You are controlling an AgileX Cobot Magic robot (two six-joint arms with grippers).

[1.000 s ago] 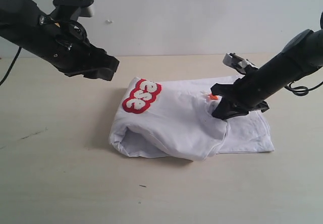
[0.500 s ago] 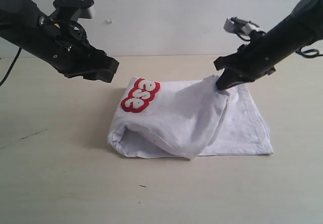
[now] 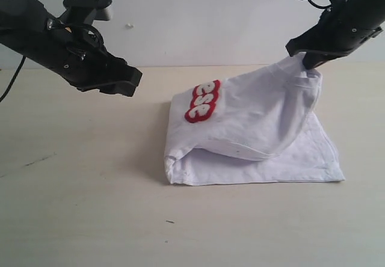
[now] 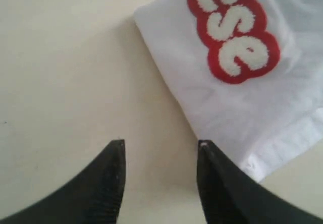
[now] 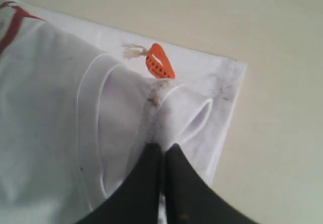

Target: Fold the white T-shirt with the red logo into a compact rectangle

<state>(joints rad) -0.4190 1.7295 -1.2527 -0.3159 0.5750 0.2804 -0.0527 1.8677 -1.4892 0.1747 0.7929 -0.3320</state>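
While pinching the white T-shirt point(image 3: 252, 116) collar in the tight-shut right gripper point(image 5: 162, 147), probably holding it up for folding, with left gripper point(image 4: 160, 144) spread empty short of the red logo point(image 4: 234, 37).

setting: looking like a robotics lab | evidence: black left arm point(image 3: 48, 41) and right arm point(image 3: 346, 26) hanging over a pale worktop point(image 3: 72, 189) carrying the white T-shirt point(image 3: 252, 116) | backdrop: plain white wall point(image 3: 198, 20) standing behind, black cable point(image 3: 11, 80) trailing

Arms point(image 3: 36, 32) matte blk; fingers point(image 4: 108, 183) tapered, blk; blk cable point(image 3: 11, 82) on L.
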